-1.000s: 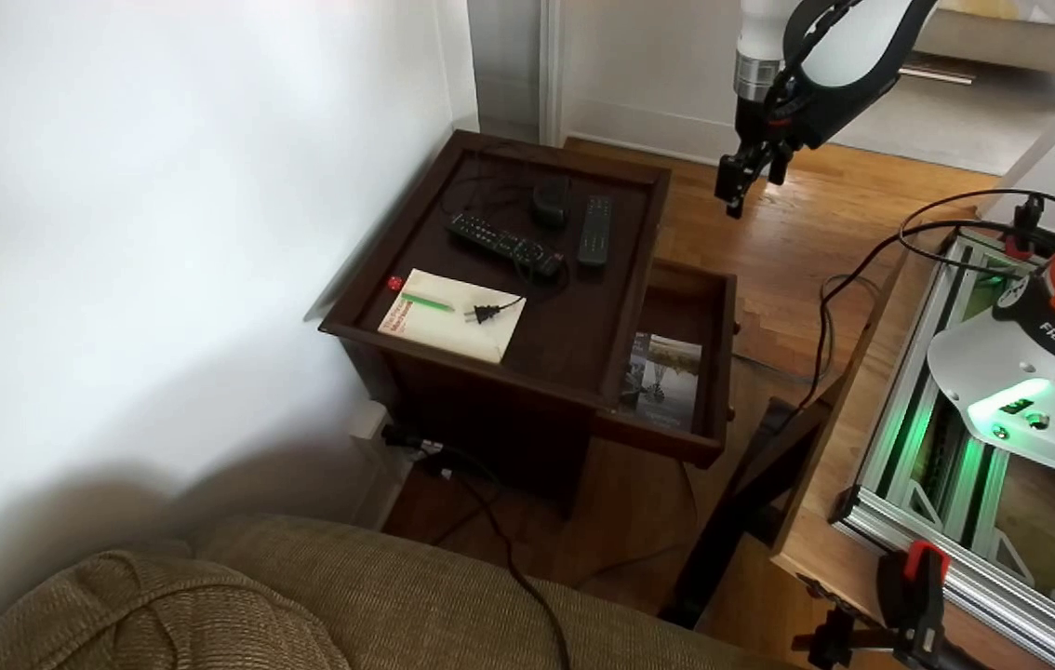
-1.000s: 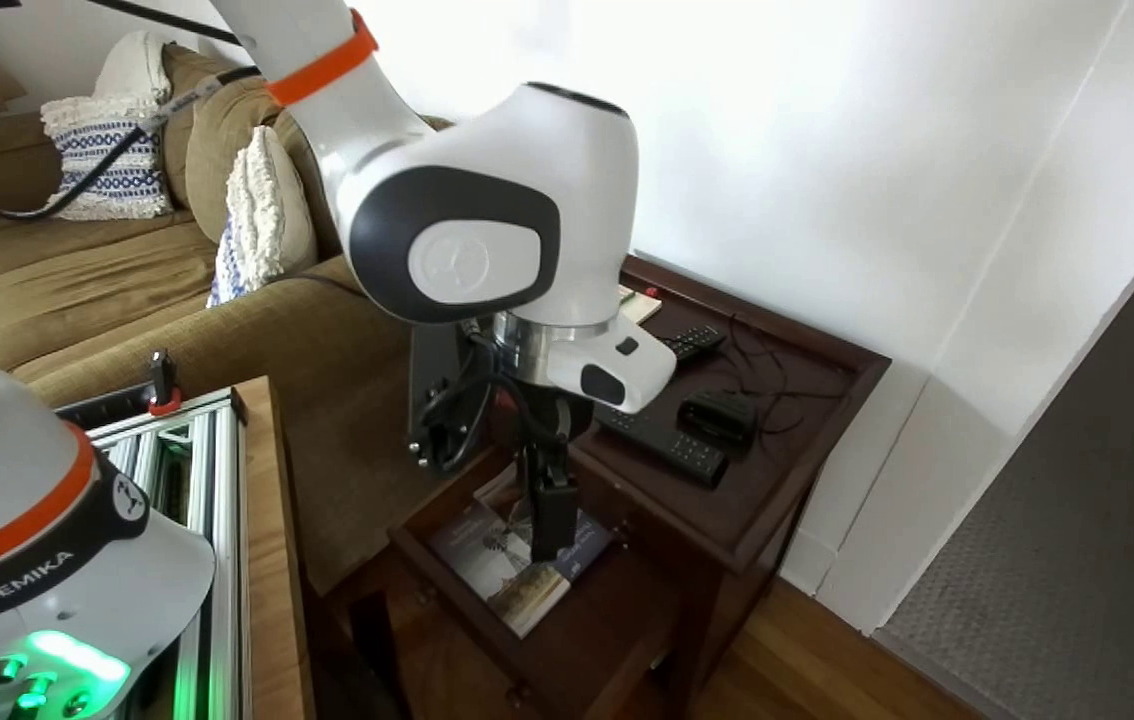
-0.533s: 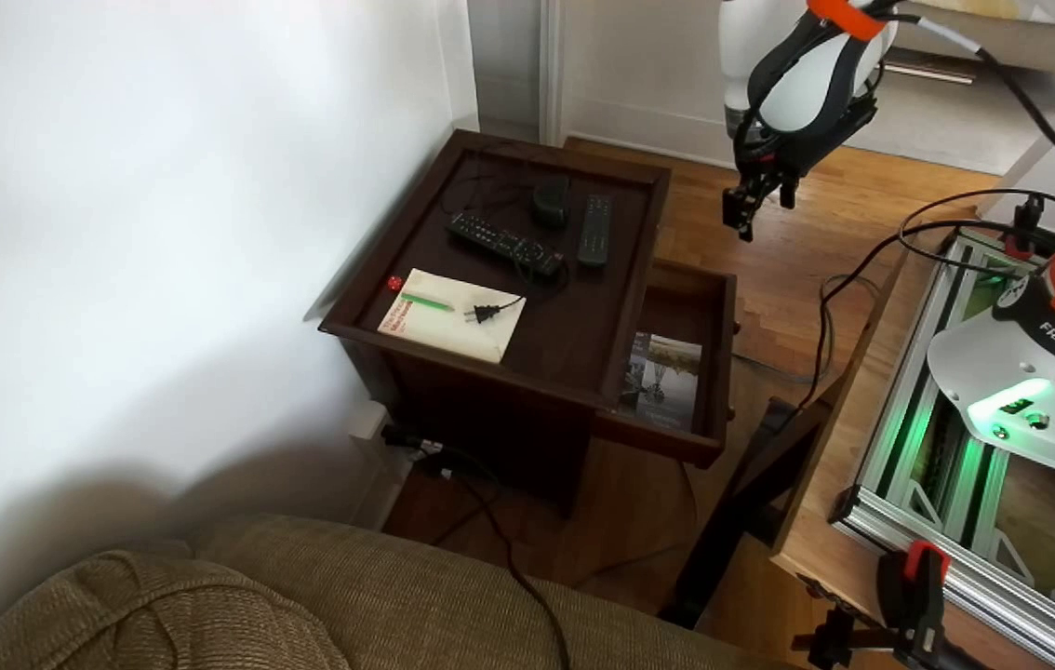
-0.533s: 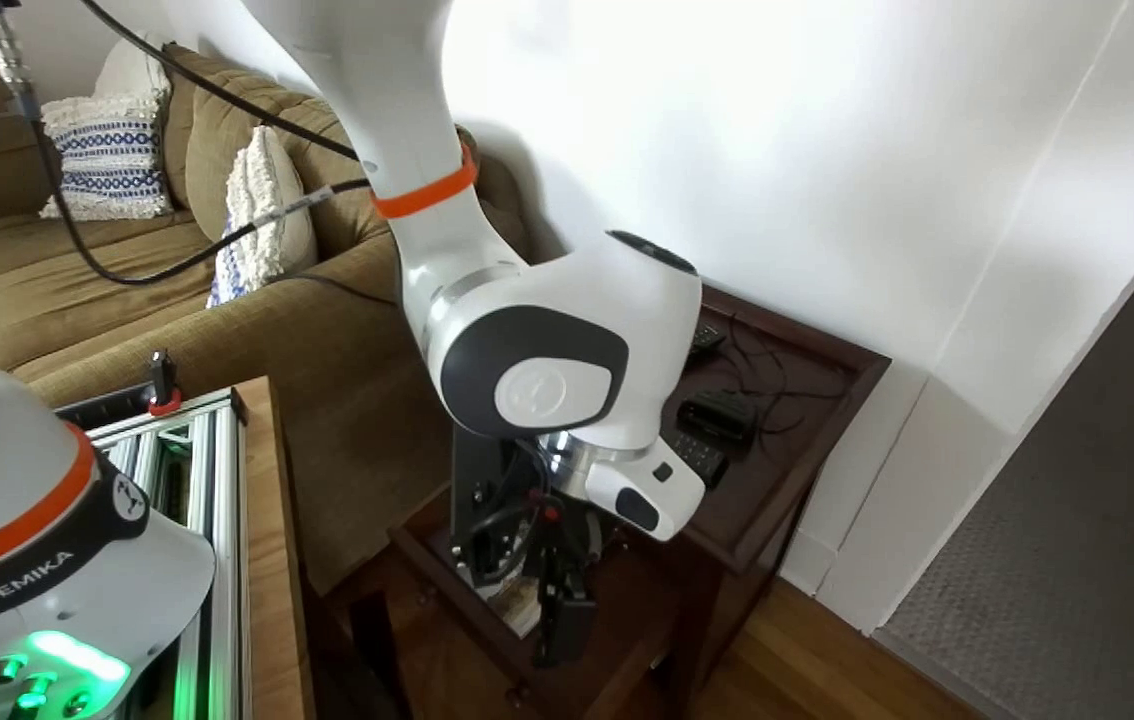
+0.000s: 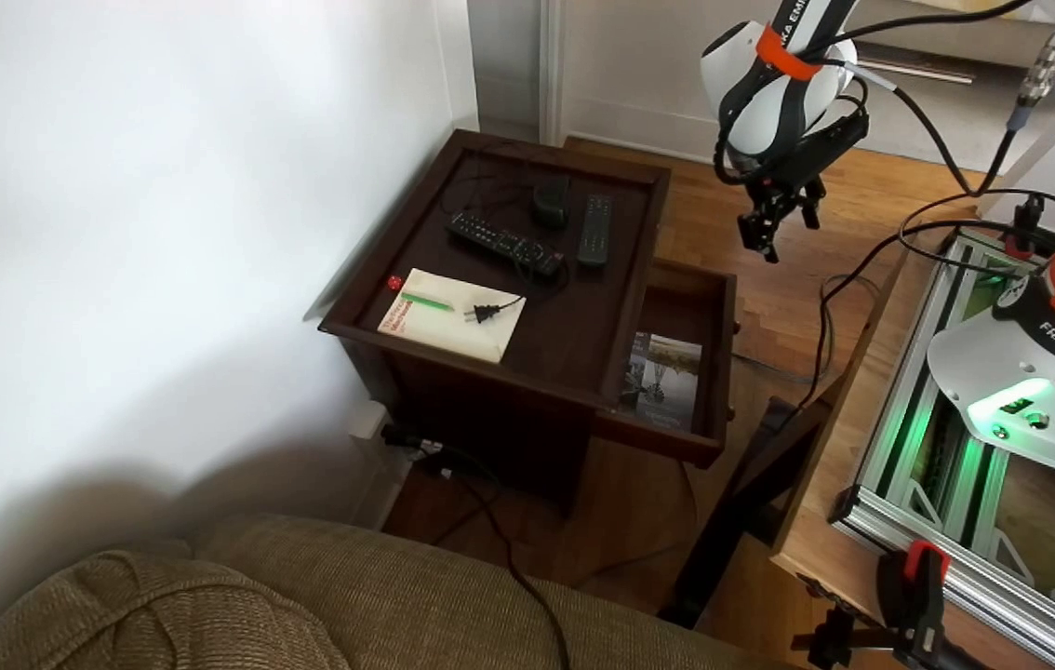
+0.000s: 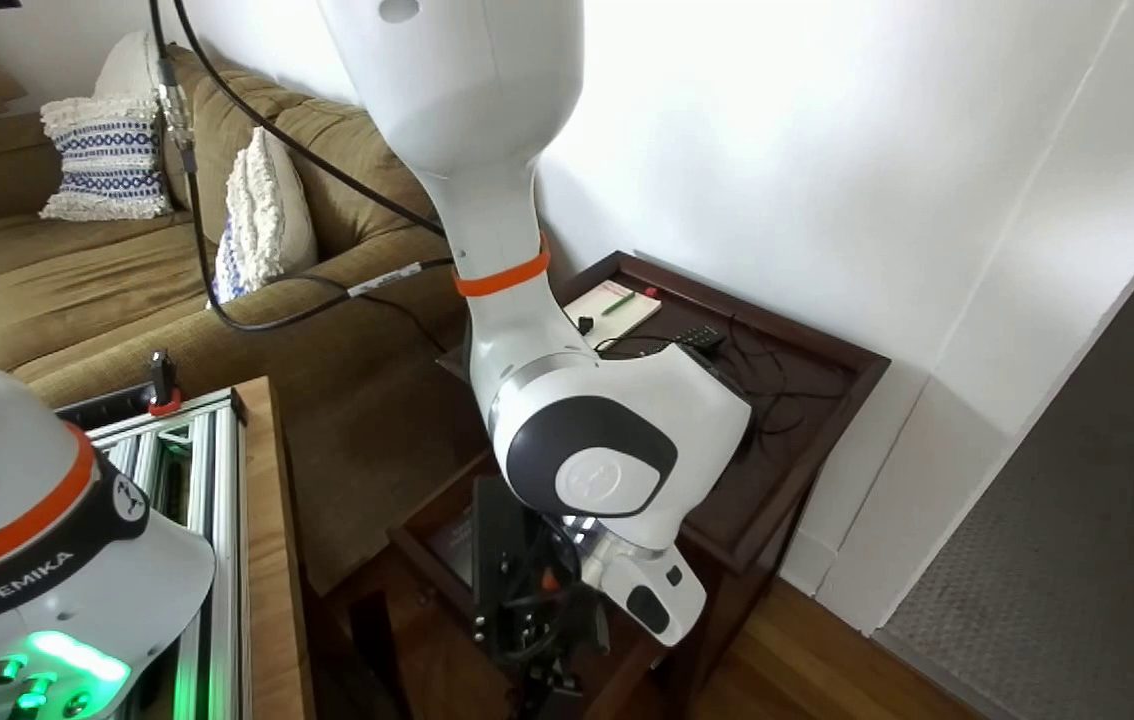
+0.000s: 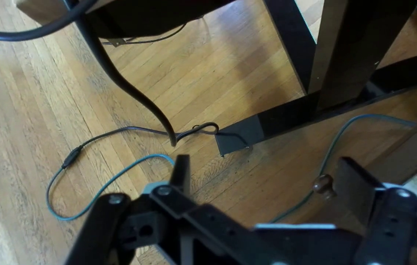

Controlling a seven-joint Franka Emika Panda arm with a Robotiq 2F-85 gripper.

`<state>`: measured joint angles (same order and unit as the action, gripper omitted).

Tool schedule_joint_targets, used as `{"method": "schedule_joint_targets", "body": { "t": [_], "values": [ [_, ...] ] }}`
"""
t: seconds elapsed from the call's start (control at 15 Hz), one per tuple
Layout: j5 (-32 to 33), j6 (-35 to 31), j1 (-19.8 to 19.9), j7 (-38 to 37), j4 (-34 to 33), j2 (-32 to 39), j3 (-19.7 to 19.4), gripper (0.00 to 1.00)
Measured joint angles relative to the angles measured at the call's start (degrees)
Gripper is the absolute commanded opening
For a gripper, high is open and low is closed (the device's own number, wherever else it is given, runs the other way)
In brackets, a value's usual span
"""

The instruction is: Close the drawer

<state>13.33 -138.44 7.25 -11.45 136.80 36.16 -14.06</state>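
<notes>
In an exterior view, one shallow dark brown wooden drawer (image 5: 676,309) stands open, jutting from the right side of one reddish-dark, square-topped wooden end table (image 5: 565,326). Its front bears two small round wooden knobs (image 5: 738,328). Inside, toward the near end, lies one glossy booklet with a windmill photograph (image 5: 674,372); a darker printed strip shows along its left edge, and whether that is a second booklet I cannot tell.

On the table top are two long black remote controls (image 5: 504,244), one small rounded black device (image 5: 551,202), and one cream paper booklet (image 5: 448,328) with one slim green pencil (image 5: 427,301) and one black two-pronged plug (image 5: 483,314) lying on it. One small red cube (image 5: 394,283) sits just beside that booklet's left side.

One black two-fingered gripper (image 5: 788,236) hangs beyond the drawer's far right corner, apart from it. The wrist view shows its two fingers (image 7: 182,173) spread wide, with one knob visible through the gap, and a small black inline connector (image 7: 71,157) on the wooden floor (image 7: 13,121), which neither exterior view makes out.

In an exterior view, the white robot arm (image 6: 497,90) covers most of the drawer and one remote; there, three pillows (image 6: 112,155) appear on the tan fabric sofa (image 6: 327,330).
</notes>
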Motion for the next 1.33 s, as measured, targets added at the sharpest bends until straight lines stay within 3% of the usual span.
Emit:
{"method": "schedule_joint_targets", "body": {
  "t": [0.4, 0.6, 0.67, 0.8, 1.33],
  "values": [
    [-0.3, 0.6, 0.1, 3.2, -0.7, 1.0, 0.2, 1.00],
    [-0.5, 0.6, 1.0, 5.8, -3.4, 5.7, 0.3, 1.00],
    [-0.5, 0.6, 1.4, 6.6, -4.8, 7.9, 0.3, 0.76],
    [-1.0, 0.6, 2.5, 8.3, -8.2, 12.3, 0.3, 0.66],
    [-4.4, 3.2, 5.5, 9.9, -22.8, 26.8, 0.5, 0.05]
  ]
}}
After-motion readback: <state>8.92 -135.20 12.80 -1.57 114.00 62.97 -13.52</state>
